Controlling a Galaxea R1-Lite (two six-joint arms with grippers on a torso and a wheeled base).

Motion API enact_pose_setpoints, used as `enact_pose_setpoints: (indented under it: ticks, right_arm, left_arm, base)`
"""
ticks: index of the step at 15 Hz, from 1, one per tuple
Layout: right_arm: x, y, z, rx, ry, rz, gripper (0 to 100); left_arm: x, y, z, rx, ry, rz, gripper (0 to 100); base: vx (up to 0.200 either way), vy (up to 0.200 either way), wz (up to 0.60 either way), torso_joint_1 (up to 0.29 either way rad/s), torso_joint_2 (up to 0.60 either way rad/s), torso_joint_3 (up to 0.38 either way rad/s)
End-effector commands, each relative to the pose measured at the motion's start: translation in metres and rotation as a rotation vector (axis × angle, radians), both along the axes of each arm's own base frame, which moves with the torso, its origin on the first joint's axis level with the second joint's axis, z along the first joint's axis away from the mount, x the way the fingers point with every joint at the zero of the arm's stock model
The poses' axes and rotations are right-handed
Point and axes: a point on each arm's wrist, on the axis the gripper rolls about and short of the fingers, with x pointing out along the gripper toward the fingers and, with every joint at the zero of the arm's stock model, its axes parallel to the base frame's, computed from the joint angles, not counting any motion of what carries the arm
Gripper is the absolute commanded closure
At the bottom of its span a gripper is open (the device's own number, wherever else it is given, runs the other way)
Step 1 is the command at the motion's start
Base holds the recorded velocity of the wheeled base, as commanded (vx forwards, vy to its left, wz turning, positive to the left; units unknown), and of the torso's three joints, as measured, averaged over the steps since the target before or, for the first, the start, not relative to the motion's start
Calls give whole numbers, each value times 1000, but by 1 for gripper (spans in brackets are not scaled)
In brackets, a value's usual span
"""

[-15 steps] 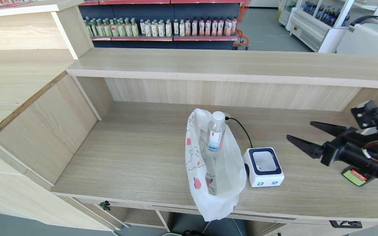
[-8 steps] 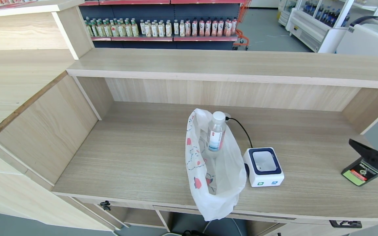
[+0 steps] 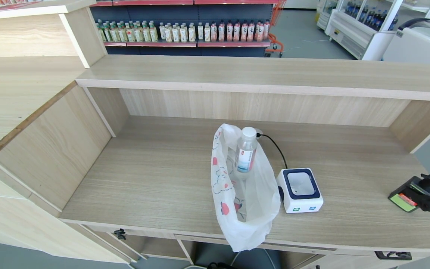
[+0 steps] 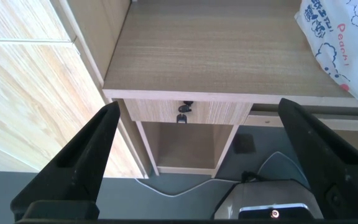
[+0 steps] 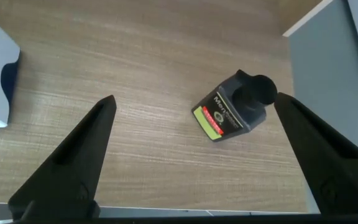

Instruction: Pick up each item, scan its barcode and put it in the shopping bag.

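At right end of counter (image 5: pixel 135 149): dark bottle (image 5: pixel 232 112) standing upright | right pincer (image 5: pixel 194 102) above it, spread wide, not touching

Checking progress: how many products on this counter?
2: a clear bottle upright in the shopping bag, a black container standing far right on the counter. Bag may hide more.
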Motion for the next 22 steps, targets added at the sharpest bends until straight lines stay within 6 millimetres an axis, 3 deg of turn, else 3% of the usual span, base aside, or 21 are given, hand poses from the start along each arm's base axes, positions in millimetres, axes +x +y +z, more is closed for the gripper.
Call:
enact_pose_setpoints:
  ticks: [1,6,13,19,22]
  right_arm:
    - [-4,2,-7,-10,31,4,0]
    - [-10,1,-7,-40,40,-39,0]
    - [-43,16,-18,-31,62,-46,0]
    - [-44,16,-17,-67,63,-40,0]
    - [-57,24,-20,-95,89,-32,0]
  left_arm:
    - [0,0,0,1,0,0,0]
    - [0,0,0,1,0,0,0]
    - [0,0,0,6,0,1,0]
    - [0,0,0,3,0,1,0]
    - [0,0,0,3,0,0,0]
  base:
    - [0,0,0,0,0,0]
    - [0,0,0,0,0,0]
    - [0,-200,0,0,2,4]
    - [0,-200,0,2,5,4]
    - [0,-200,0,5,2,7]
